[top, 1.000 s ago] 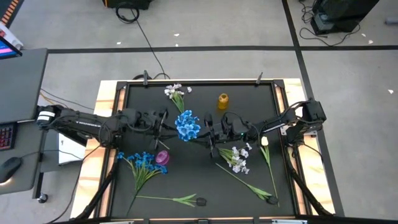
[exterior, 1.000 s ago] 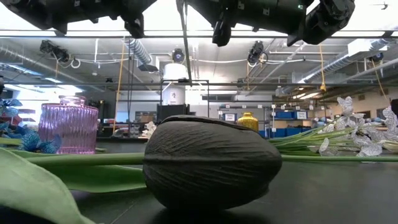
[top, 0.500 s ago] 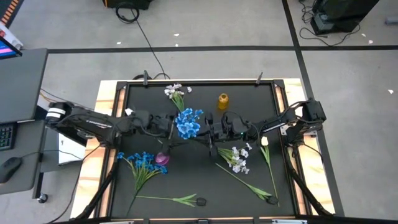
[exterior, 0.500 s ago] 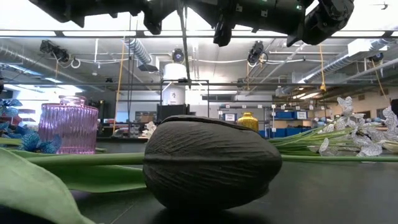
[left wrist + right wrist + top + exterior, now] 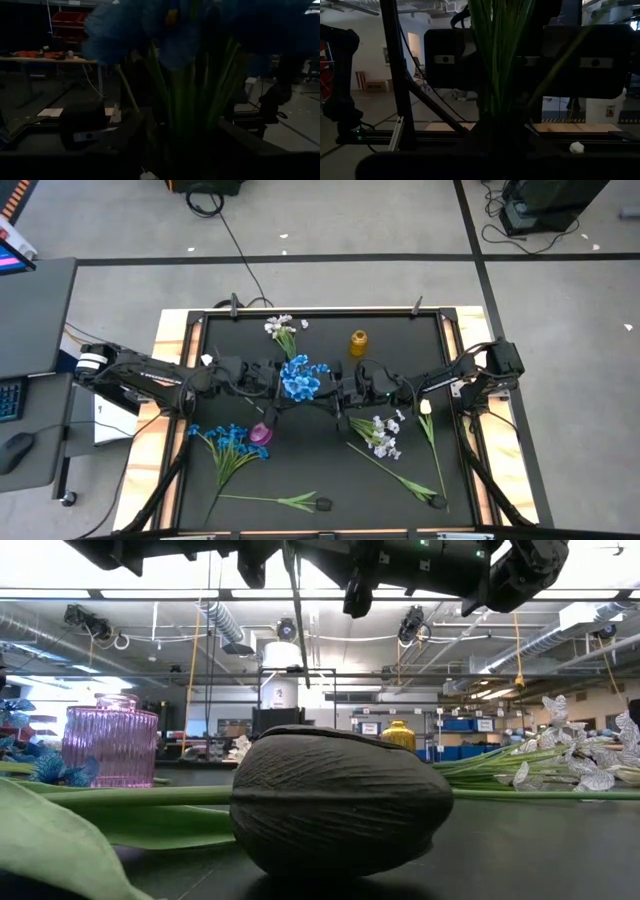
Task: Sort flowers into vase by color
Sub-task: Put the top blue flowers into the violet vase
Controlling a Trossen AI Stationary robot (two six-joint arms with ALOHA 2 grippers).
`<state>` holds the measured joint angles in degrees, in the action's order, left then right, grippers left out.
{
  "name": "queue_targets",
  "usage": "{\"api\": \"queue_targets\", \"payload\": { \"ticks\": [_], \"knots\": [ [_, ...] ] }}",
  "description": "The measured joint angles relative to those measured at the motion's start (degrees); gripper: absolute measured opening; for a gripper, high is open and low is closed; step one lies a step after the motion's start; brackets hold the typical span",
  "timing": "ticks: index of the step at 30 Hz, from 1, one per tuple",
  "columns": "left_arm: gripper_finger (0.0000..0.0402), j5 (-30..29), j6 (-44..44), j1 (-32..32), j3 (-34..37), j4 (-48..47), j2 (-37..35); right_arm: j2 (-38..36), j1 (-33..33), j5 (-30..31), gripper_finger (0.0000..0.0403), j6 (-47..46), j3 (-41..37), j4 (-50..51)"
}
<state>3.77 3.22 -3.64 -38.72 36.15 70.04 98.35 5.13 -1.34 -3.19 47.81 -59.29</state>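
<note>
A bunch of blue flowers [image 5: 300, 377] stands upright in the air over the middle of the table, held between both arms. My right gripper [image 5: 335, 388] comes at it from the right and is shut on its green stems [image 5: 496, 70]. From the left, my left gripper [image 5: 275, 380] is at the same stems [image 5: 195, 100], just below the blossoms. The stem ends [image 5: 295, 600] hang down clear of the table. A purple vase [image 5: 261, 434] and a yellow vase [image 5: 358, 341] stand on the table. Another blue bunch [image 5: 228, 440] lies beside the purple vase. My right gripper pinches the blue bunch's stems [image 5: 497, 107] between its two fingers, below the blossoms. It comes in level from the table's right, with the fingers across the stems. The bunch stands upright, lifted clear of the table.
White sprays [image 5: 382, 432] and a white tulip [image 5: 427, 412] lie at the right, and another white spray [image 5: 281, 328] lies at the far edge. A stem with a dark bud [image 5: 340, 805] lies near the front edge. The wooden frame [image 5: 172, 340] borders the black mat.
My left gripper has moved toward the table's right, up to the stems of the blue bunch. My right gripper has kept the bunch in place.
</note>
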Motion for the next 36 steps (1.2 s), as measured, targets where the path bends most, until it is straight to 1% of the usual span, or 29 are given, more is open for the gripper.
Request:
{"api": "queue_targets", "payload": {
  "ticks": [12, 16, 22, 25, 29, 33, 35, 36],
  "knots": [
    [0.0097, 0.14, 0.02, 0.0, 0.04, -0.38, -0.02, 0.0, -0.02, 0.02, 0.0035, 0.38, 0.0, -0.02],
    [0.0072, 0.11, 0.07, 0.0, 0.04, -0.4, -0.02, 0.0, 0.0, 0.02, 0.0048, 0.4, 0.0, 0.02],
    [0.0039, 0.01, 0.08, 0.02, 0.09, -0.66, -0.02, -0.03, 0.0, 0.0, 0.0081, 0.42, 0.0, 1.19],
    [0.0027, 0.2, 0.17, 0.02, 0.11, -0.66, -0.02, -0.09, 0.0, 0.0, 0.0101, 0.95, 0.0, 3.2],
    [0.0023, 1.96, 1.2, 0.02, 0.11, -0.8, -0.06, -0.21, 0.0, -0.04, 0.0127, 3.04, 0.0, 5.77],
    [0.0022, 2.45, 2.46, -0.09, 0.09, -3.82, -1.92, -1.77, 0.0, -0.02, 0.0145, 3.42, 0.0, 9.04],
    [0.0022, 2.51, 2.64, -0.4, 0.18, -7.18, -3.82, -2.93, 0.0, 0.04, 0.015, 3.83, -0.02, 10.97],
    [0.0022, 2.52, 2.47, -0.5, 0.18, -7.4, -4.58, -3.8, 0.0, 0.08, 0.0151, 4.12, 0.0, 12.51]
  ]
}}
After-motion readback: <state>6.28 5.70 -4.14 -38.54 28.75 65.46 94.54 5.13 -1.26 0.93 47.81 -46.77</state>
